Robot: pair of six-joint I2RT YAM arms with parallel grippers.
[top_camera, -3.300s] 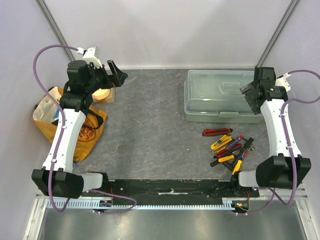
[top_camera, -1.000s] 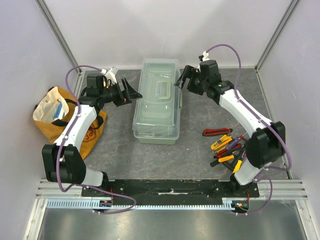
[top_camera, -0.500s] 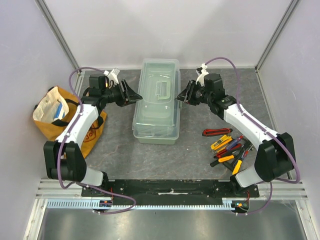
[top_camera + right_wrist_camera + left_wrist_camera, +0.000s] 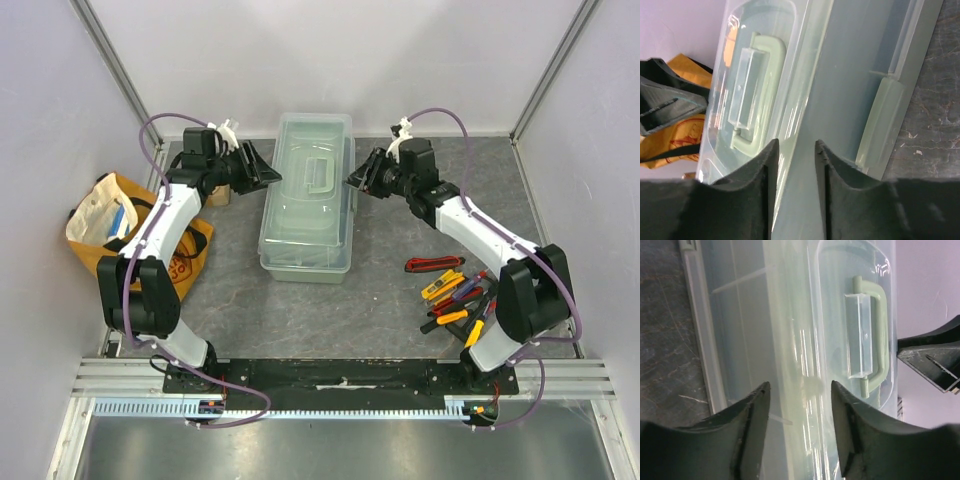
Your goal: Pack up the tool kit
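The pale sage-green rectangular plastic toolbox [image 4: 305, 205] stands on the grey stone-patterned table [image 4: 300, 310], in the middle toward the far side, with its long side running away from the arms. Its translucent lid [image 4: 765, 320] is closed, and the green carrying handle [image 4: 322, 176] lies flat on top.

The left gripper [image 4: 263, 167] is at the left side of the box, near its far end, with its two fingers spread apart and nothing between them. In the left wrist view the fingers [image 4: 752, 415] frame the lid. I cannot tell whether they touch the box.

The right gripper [image 4: 359, 179] is at the opposite side of the box and faces the left one across the lid. Its fingers [image 4: 767, 170] are also apart, with a narrow gap, and they hold nothing. A pale green latch [image 4: 880, 125] shows on the box wall beside them.

The small hand tools with red, yellow, blue and black handles [image 4: 458, 296] lie in a loose pile on the table near the right arm's base, well apart from the box.

A yellow-orange cloth bag [image 4: 105, 235] sits at the left edge of the table.
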